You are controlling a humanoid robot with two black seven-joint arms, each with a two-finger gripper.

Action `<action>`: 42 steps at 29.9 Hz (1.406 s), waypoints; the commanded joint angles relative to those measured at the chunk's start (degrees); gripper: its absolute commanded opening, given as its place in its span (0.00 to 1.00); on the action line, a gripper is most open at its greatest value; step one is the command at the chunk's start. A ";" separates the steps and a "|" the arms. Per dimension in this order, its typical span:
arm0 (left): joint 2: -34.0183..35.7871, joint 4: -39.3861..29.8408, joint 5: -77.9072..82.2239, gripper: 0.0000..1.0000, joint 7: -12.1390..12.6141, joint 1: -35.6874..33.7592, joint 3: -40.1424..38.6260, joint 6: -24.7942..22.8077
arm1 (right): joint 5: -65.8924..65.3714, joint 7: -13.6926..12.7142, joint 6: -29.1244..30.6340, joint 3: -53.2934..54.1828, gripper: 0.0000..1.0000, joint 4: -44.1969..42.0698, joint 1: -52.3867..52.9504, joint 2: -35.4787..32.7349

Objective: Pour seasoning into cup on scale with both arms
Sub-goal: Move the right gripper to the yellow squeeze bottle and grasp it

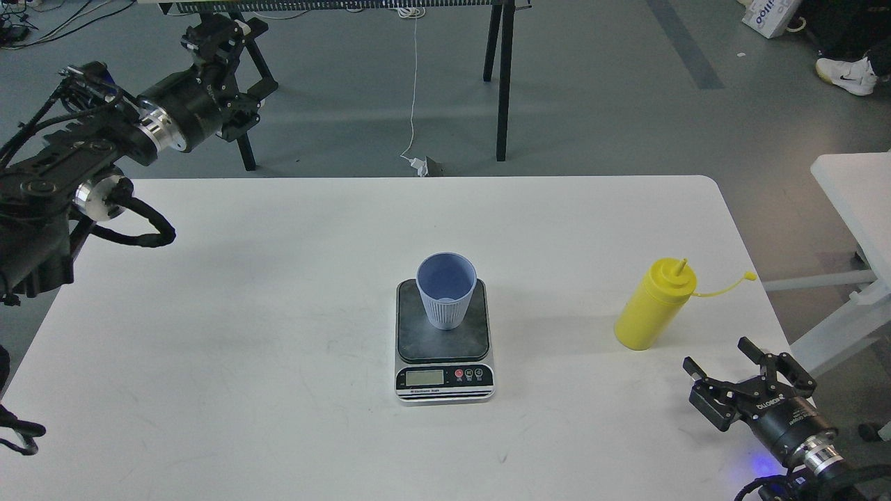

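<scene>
Far left of the scale, the left gripper hangs raised, jaws apparently wide and empty; the cup stands on the scale for weighing, the bottle upright to its right, near the right gripper, spread wide for grasping.

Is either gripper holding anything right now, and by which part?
Nothing is held. The right gripper is open, short of the yellow squeeze bottle; the left gripper is raised, empty.

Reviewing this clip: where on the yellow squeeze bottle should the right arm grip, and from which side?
Probably mid-body on the yellow squeeze bottle, approached from the near right, where the right gripper is moving with jaws open. The bottle stands upright, its body is plain and cylindrical, and the nozzle and tethered cap stay clear above.
</scene>
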 commanded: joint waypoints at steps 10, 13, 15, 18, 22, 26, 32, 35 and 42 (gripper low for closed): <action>0.27 -0.01 0.01 0.92 0.00 1.42 0.10 0.00 | -4.65 0.01 -0.01 -0.09 1.00 -2.70 5.04 4.93; 0.27 -0.01 0.01 0.92 0.00 1.77 0.10 0.00 | -5.09 0.01 -0.01 -0.18 1.00 -3.93 6.18 5.19; 0.27 -0.01 0.01 0.92 0.00 2.03 0.10 0.00 | -5.18 0.01 -0.01 -0.70 1.00 -4.72 6.97 5.63; 0.27 -0.01 0.00 0.92 0.00 2.03 0.01 0.00 | -5.26 0.01 -0.01 -1.49 1.00 -6.04 8.38 5.98; 0.27 -0.01 0.00 0.92 0.00 2.12 0.01 0.00 | -5.26 0.01 -0.01 -2.64 1.00 -7.45 10.40 6.33; 0.35 -0.10 0.01 0.92 0.00 2.12 0.10 0.00 | -5.26 0.01 -0.01 -4.22 1.00 -7.53 11.63 6.42; 0.62 -0.10 -0.08 0.92 0.00 2.12 0.10 0.00 | -5.35 0.01 -0.01 -5.63 1.00 -9.73 14.18 6.51; 0.62 -0.10 -0.08 0.92 0.00 2.21 0.10 0.00 | -5.35 0.01 -0.01 -6.07 0.99 -10.17 14.71 6.60; 0.62 -0.10 -0.08 0.92 0.00 2.83 0.01 0.00 | -5.44 0.01 -0.01 -8.09 0.56 -10.08 14.80 6.60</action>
